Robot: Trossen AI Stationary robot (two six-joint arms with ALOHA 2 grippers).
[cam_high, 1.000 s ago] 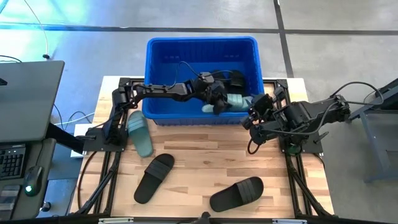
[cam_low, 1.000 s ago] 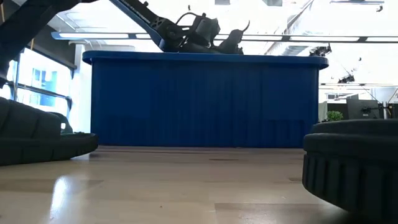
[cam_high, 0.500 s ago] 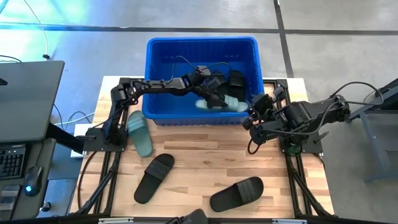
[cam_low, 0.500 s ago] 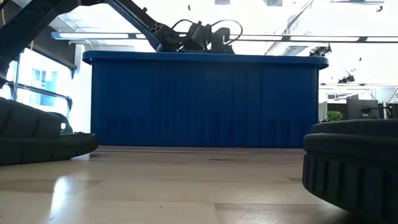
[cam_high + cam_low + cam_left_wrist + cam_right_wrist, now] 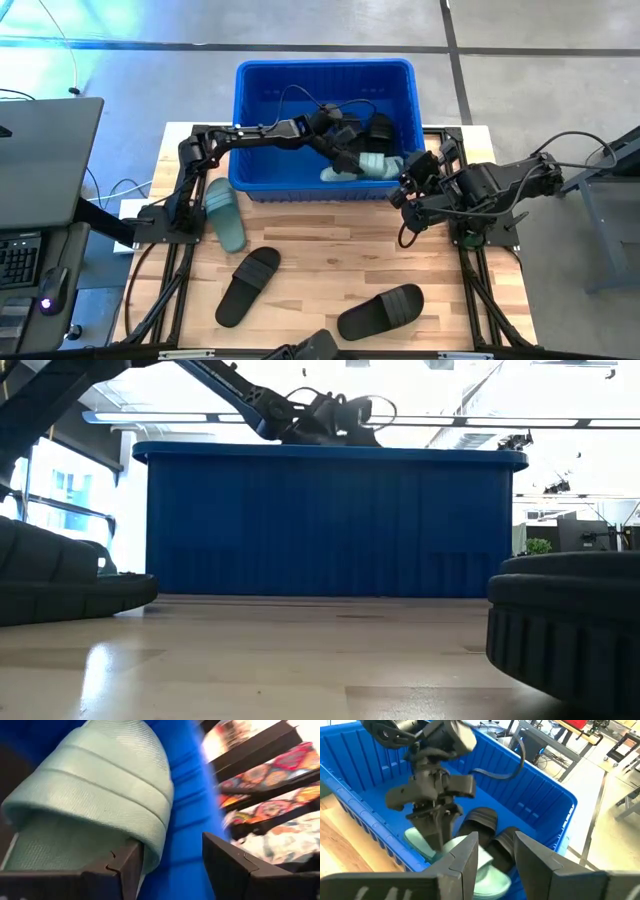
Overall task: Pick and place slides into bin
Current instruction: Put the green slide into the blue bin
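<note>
Green slide point(image 5: 368, 166) now lies in bin beside left gripper point(image 5: 345, 156), much as before.

The bin point(image 5: 258, 95) is shiny blue plastic with ridged walls. The green slide point(image 5: 95, 805) looks soft, maybe foam, with tiny bumps. The table point(image 5: 320, 265) is smooth pale wood.

The left arm is reaching from its base at the table's left side, stretching across toward the right, its wrist bending downward. The left gripper point(image 5: 343, 158) is pointing mostly sideways, its two dark fingers point(image 5: 120, 870) standing apart with a clear gap between them. The right arm is sitting folded near its base at the table's right side, the right gripper point(image 5: 408, 186) facing toward the left arm, its fingers point(image 5: 465, 857) spread with a gap between them.
</note>
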